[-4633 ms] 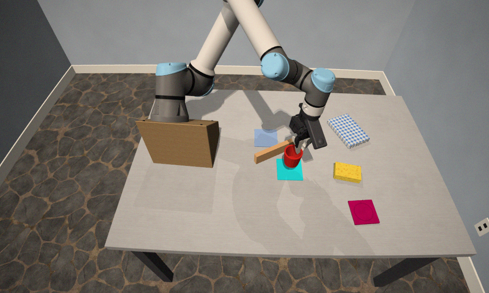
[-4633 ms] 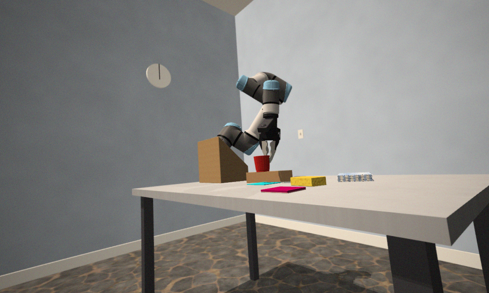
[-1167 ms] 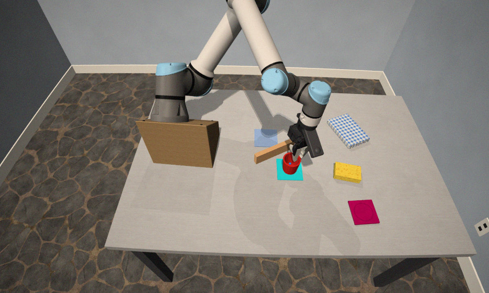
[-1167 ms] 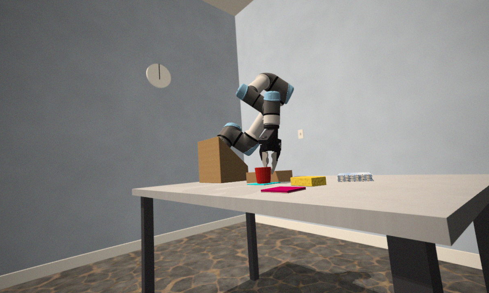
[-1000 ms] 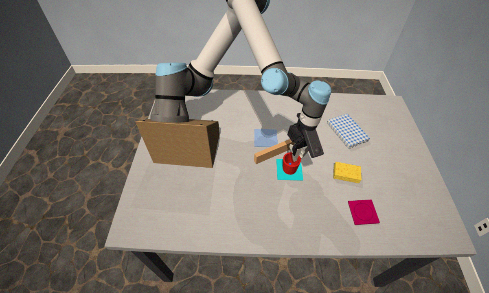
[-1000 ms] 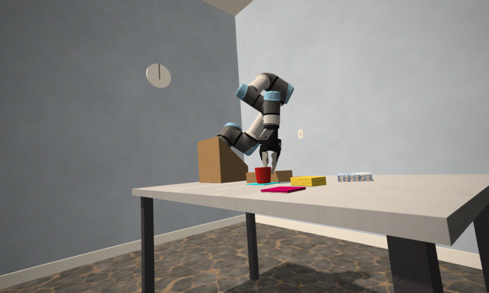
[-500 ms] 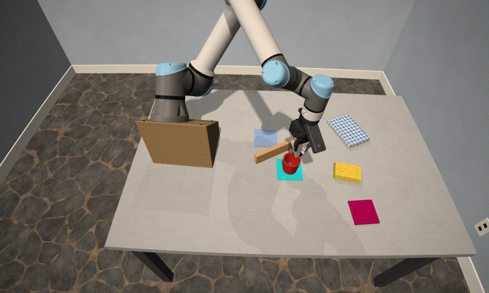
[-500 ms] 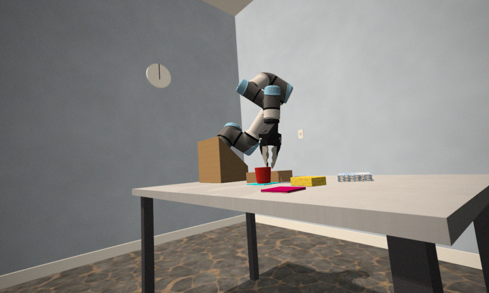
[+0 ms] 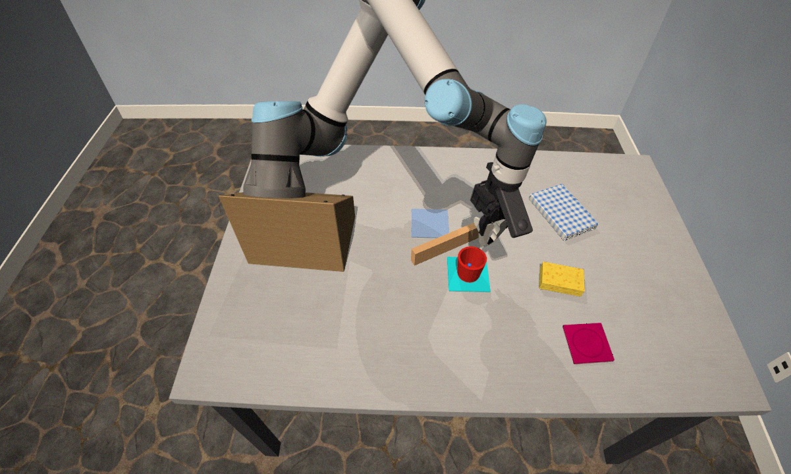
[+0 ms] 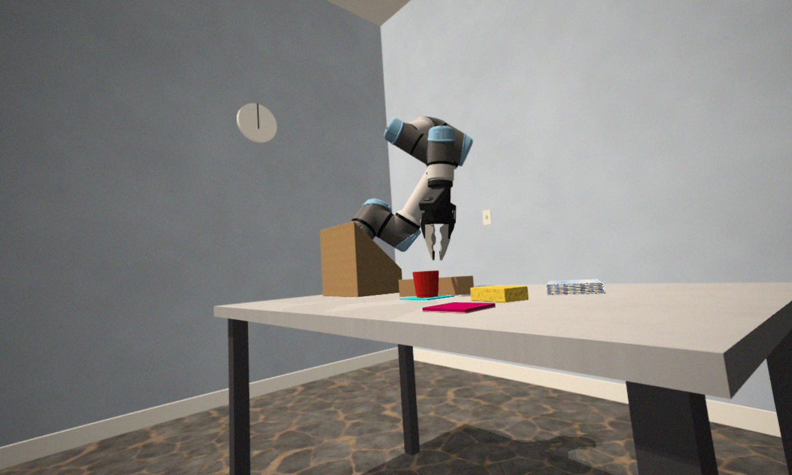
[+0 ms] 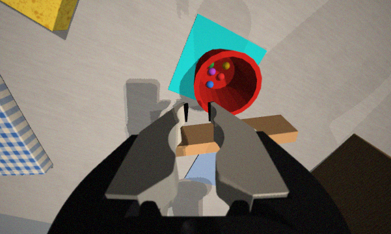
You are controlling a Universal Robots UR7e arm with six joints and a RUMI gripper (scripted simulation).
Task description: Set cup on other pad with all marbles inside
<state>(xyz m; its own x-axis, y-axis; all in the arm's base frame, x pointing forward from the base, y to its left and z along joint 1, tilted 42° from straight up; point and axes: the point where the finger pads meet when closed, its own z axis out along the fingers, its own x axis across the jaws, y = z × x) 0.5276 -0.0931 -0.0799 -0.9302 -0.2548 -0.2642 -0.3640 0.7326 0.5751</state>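
Note:
The red cup [image 9: 471, 264] stands upright on the cyan pad [image 9: 468, 278], with its base near the pad's far edge. Several coloured marbles [image 11: 216, 73] lie in the cup [image 11: 228, 81]. My gripper [image 9: 487, 238] hangs above and just behind the cup, clear of its rim. In the side view the gripper [image 10: 438, 254] is well above the cup [image 10: 425, 283]. The fingers are nearly shut with a narrow gap and hold nothing. The wooden rail [image 9: 444, 244] lies right behind the cup. A pale blue pad [image 9: 429, 222] lies beyond the rail.
A yellow sponge [image 9: 562, 278] lies to the right of the cup. A magenta pad [image 9: 587, 342] lies at the front right. A blue checkered block [image 9: 563, 210] lies at the back right. A wooden box [image 9: 292, 230] stands at the left by the arm's base.

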